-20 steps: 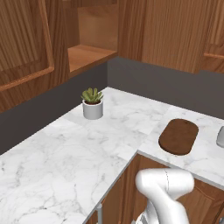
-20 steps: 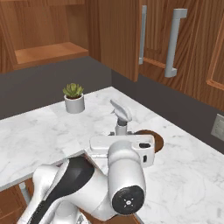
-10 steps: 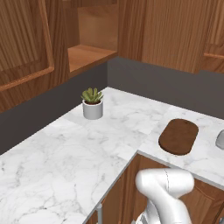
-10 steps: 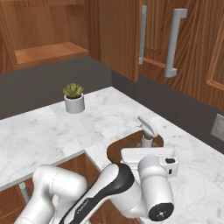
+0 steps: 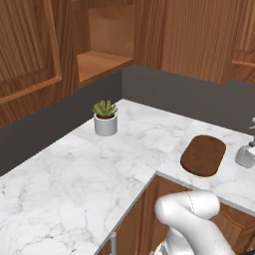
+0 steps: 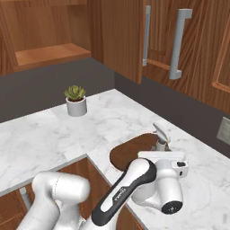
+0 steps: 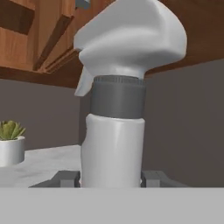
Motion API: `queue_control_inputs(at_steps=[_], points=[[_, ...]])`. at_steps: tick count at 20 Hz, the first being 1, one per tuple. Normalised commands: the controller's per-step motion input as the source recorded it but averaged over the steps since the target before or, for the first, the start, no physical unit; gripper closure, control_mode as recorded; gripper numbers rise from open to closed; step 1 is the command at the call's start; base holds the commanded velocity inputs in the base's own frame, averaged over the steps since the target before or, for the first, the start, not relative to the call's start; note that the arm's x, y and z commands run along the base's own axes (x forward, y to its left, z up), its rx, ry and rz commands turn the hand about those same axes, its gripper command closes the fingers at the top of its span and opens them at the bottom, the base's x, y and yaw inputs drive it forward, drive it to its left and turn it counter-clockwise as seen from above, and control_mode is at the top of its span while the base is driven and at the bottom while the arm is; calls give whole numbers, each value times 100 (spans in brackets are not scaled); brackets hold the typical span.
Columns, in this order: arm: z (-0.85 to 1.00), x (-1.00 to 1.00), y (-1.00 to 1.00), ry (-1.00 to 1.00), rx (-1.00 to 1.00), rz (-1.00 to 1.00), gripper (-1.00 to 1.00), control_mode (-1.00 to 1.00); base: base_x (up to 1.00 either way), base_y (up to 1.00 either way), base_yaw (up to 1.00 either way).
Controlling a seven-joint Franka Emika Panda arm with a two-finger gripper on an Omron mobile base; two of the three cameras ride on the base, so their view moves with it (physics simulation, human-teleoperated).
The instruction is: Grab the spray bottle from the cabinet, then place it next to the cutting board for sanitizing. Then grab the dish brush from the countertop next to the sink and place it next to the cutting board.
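Note:
My gripper (image 7: 111,177) is shut on the spray bottle (image 7: 116,109), its dark fingertips (image 7: 65,178) pressing both sides of the pale body under the grey collar and white trigger head. The bottle (image 6: 161,136) stands upright at the far right end of the dark oval cutting board (image 6: 130,149), my hand (image 6: 161,157) low around it. At the picture's right edge the bottle (image 5: 246,152) appears just beyond the board (image 5: 203,155) on the marble countertop (image 5: 99,164). Whether its base touches the counter I cannot tell. The cabinet (image 5: 99,60) stands open, its shelf bare. The dish brush and the sink are out of view.
A small plant in a white pot (image 5: 105,118) stands by the back wall, also the pot (image 6: 76,102). Closed wall cabinets with long grey handles (image 6: 177,42) hang above the bottle. A wall outlet (image 6: 223,130) sits at the right.
The arm has carried the bottle lower and closer to the board's right end. The grip has not changed.

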Motion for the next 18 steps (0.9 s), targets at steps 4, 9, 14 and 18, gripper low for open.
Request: queue_control_inputs(at_steps=[4, 9, 14, 18], points=[[-53, 62, -51, -4, -1, 1, 100, -100, 0, 0, 0], [-47, 52, -45, -1, -1, 0, 100, -100, 0, 0, 0], [-39, 44, -41, 0, 0, 0, 100, -100, 0, 0, 0], [-37, 41, -13, 0, 0, 0, 100, -100, 0, 0, 0]])
